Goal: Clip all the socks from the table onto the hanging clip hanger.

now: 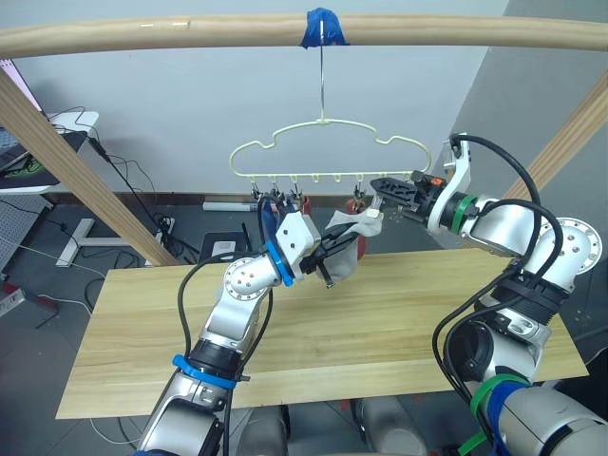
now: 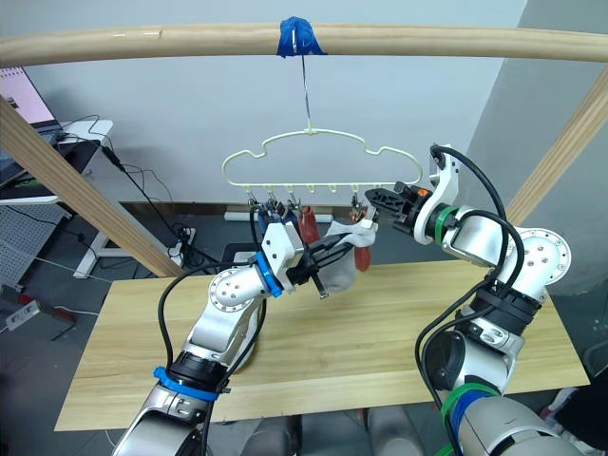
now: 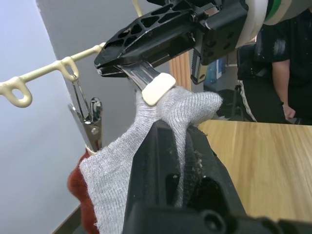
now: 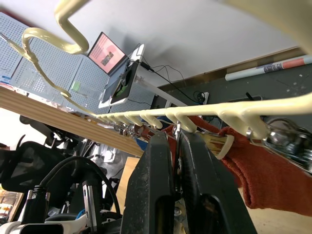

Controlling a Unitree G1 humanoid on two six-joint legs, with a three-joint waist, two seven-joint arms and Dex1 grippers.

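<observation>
Below the round wooden beam (image 1: 285,33), items listed by size, each placed relative to the clip hanger:

Table (image 1: 399,323): pale plank top, lying below the clip hanger and nearer to the robot; no socks seen lying on it.

Clip hanger (image 1: 323,133): pale yellow-green wire, hung by its long hook from blue tape (image 1: 323,27) on the beam; row of small metal clips (image 1: 285,201) along its lower bar.

Left gripper (image 2: 344,246): just below the hanger's lower bar, near its middle. Jaws closed tight on the grey sock, fabric pinched between the two black fingers (image 3: 158,161).

Right gripper (image 1: 380,186): at the right end of the hanger's lower bar. Jaws nearly closed, squeezing one metal clip whose cream-tipped end (image 3: 157,88) touches the top edge of the grey sock.

Grey sock (image 3: 122,161): light grey, held up directly under the lower bar, its upper edge against the clip held by the right gripper.

Red sock (image 4: 258,170): rust red, hanging from a clip on the lower bar, just behind the grey sock.
</observation>
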